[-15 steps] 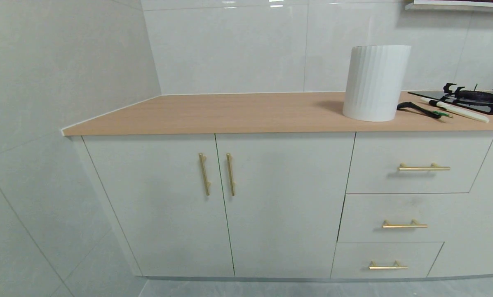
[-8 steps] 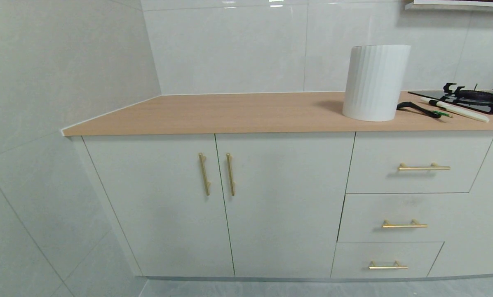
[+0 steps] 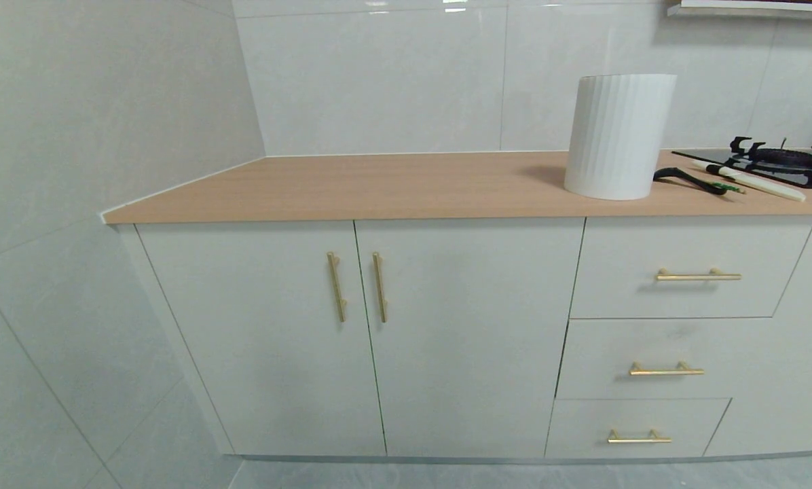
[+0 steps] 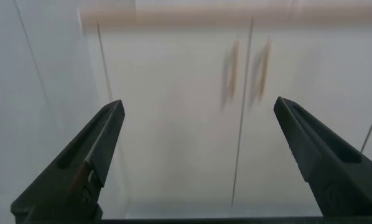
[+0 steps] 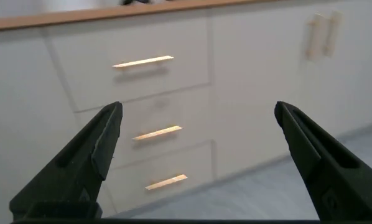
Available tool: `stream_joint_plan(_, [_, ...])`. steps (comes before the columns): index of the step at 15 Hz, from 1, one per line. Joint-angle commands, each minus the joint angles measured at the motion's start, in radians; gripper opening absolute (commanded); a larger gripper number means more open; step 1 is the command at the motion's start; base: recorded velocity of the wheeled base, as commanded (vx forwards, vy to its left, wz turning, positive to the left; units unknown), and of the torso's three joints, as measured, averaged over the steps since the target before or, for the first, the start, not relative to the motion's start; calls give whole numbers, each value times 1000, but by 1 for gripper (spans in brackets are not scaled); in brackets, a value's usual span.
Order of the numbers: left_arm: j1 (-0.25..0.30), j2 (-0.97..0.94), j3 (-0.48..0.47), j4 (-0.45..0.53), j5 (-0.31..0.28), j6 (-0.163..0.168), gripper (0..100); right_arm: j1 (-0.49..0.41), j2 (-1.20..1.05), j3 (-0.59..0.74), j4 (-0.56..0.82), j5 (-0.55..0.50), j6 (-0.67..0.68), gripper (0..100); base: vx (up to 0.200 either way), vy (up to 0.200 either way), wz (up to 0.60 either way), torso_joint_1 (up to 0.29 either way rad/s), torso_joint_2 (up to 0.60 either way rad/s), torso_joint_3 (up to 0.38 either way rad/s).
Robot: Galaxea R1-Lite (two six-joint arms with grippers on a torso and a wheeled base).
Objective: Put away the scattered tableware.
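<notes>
**Head view.** Your tableware lay at the right end of the table (image 3: pixel 379 187). A black utensil (image 3: pixel 691 180) and a white utensil (image 3: pixel 752 180) sat side by side, just to the right of the white ribbed holder (image 3: pixel 620 136). The white one reached toward the stove grate (image 3: pixel 783 157). Both long axes ran slantwise, from far-left to near-right. A thin green piece (image 3: pixel 733 187) lay between them; it may have been a separate item, but that could not be settled.

**Left wrist view.** Your left gripper (image 4: pixel 197 106) had its fingers (image 4: pixel 89 158) spread wide and held nothing. It faced the double doors (image 4: pixel 245 74) below the table. The utensils lay above it and well off to the robot's right.

**Right wrist view.** Your right gripper (image 5: pixel 197 106) also had its fingers (image 5: pixel 89 155) wide apart and empty. It faced the drawers (image 5: pixel 142 99), which stand directly beneath the utensils. You could therefore judge the right arm the nearer one. Its reach would go up over the table edge, with the fingers set across the slanted axis.
</notes>
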Motion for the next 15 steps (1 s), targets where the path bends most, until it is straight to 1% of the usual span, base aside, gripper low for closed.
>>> stream_joint_plan(1, [4, -15, 13, 67, 1, 23, 100, -1, -4, 106, -41, 123, 2, 100, 0, 0, 0, 0, 0, 0])
stream_joint_plan(2, [4, -15, 11, 84, -8, 24, 100, -1, -2, 106, -18, 149, -5, 100, 0, 0, 0, 0, 0, 0])
stream_joint_plan(4, [4, -15, 13, 96, -37, 24, 100, -1, -2, 106, 29, 157, -12, 100, 0, 0, 0, 0, 0, 0])
stream_joint_plan(6, [4, -15, 13, 96, -39, 24, 100, -1, -2, 106, 28, 249, -17, 100, 0, 0, 0, 0, 0, 0])
stream_joint_plan(7, [4, -15, 13, 97, -37, 26, 100, -1, 1, 106, 80, 320, -32, 100, 0, 0, 0, 0, 0, 0])
stream_joint_plan(8, [4, -15, 13, 97, -37, 24, 100, 2, 4, 104, 81, 318, -41, 100, 0, 0, 0, 0, 0, 0])
stream_joint_plan(10, [4, -15, 13, 99, -37, 32, 100, 2, -2, 106, 72, 318, -28, 100, 0, 0, 0, 0, 0, 0])
stream_joint_plan(13, [4, -15, 13, 96, -37, 17, 100, 2, -2, 107, 72, 321, -17, 100, 0, 0, 0, 0, 0, 0])
stream_joint_plan(15, [4, -15, 13, 94, -37, -17, 100, 2, -2, 106, 71, 324, -17, 100, 0, 0, 0, 0, 0, 0])
